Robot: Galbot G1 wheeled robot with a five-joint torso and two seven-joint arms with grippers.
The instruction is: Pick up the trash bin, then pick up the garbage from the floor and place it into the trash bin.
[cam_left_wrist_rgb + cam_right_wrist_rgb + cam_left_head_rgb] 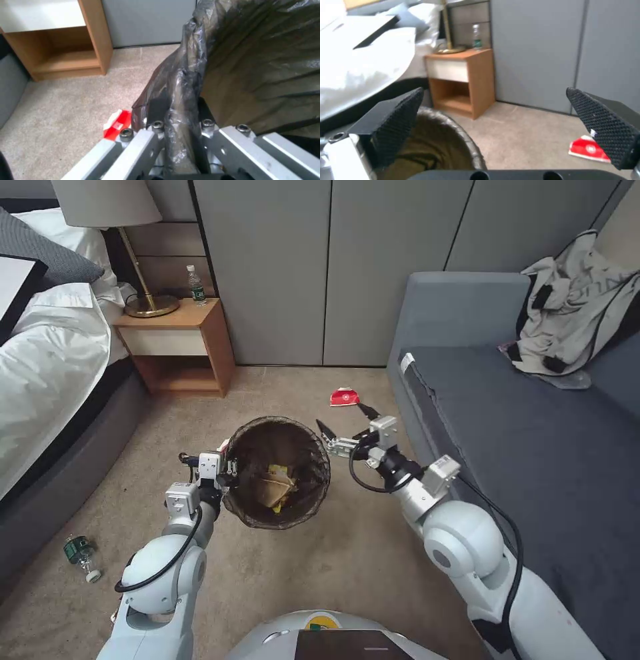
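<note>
The trash bin [313,441], a round bucket with a dark brown bag over its rim, hangs above the carpet in front of me. My left gripper [227,467] is shut on its left rim, and the left wrist view shows the fingers [156,125] clamped on the bag-covered rim [181,100]. Inside lie a yellow wrapper and a tan paper bag [275,488]. My right gripper [341,416] stands open and empty just right of the bin, with its pads [398,120] wide apart over the bin's edge [466,140]. A red-and-white carton [345,397] [587,149] lies on the floor beyond it.
Another red-and-white carton [115,123] lies under the bin's left side. A small green bottle [81,551] lies on the floor by the bed [47,360]. A wooden nightstand [183,340] stands at the back left. The grey sofa [533,433], with a jacket [573,307] on it, is to the right.
</note>
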